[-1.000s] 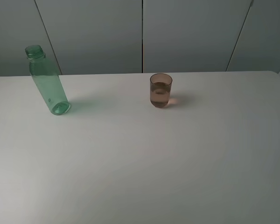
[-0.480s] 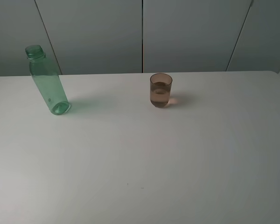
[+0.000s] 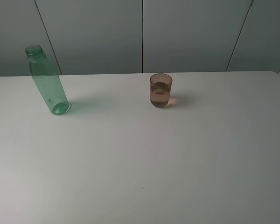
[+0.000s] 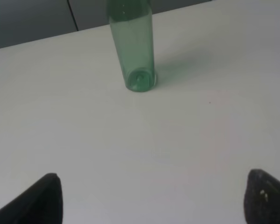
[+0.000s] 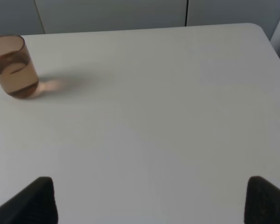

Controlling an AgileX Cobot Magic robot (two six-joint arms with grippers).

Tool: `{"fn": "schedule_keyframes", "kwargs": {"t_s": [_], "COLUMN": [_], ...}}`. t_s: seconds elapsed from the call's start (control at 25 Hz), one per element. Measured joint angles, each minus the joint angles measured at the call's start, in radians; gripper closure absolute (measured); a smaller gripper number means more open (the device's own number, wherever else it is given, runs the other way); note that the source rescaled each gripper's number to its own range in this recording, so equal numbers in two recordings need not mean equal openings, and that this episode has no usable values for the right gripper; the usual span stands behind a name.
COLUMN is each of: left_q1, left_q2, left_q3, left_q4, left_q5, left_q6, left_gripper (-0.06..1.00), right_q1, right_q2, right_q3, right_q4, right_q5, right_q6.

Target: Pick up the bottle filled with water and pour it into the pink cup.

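Observation:
The transparent green bottle (image 3: 47,81) stands upright and capless at the far left of the white table (image 3: 140,158). It also shows in the left wrist view (image 4: 132,46), well ahead of my open, empty left gripper (image 4: 151,198). The brownish-pink cup (image 3: 160,90) stands near the table's far middle, with liquid in it. It shows in the right wrist view (image 5: 14,65), far from my open, empty right gripper (image 5: 149,200). Neither gripper shows in the exterior view.
Grey wall panels (image 3: 140,32) run behind the table's far edge. The table's right corner shows in the right wrist view (image 5: 259,29). Nothing else stands on the table.

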State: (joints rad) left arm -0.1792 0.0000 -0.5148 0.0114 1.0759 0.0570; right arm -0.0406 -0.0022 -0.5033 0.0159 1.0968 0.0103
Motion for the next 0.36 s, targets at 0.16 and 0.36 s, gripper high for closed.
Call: {"fn": "schedule_keyframes", "kwargs": {"t_s": [0.16, 0.36], "left_q1": [0.0, 0.002], "left_q2": [0.0, 0.0], "left_q3": [0.0, 0.0], "left_q4": [0.002, 0.002], "left_q5": [0.0, 0.0], "left_q6": [-0.002, -0.002], "left_gripper": [-0.05, -0.05], "right_q1": [0.0, 0.0], "right_q2": [0.0, 0.0], "right_q3": [0.0, 0.0], "right_q4": [0.0, 0.0], "right_q5": [0.0, 0.0], "right_q6": [0.0, 0.0]}}
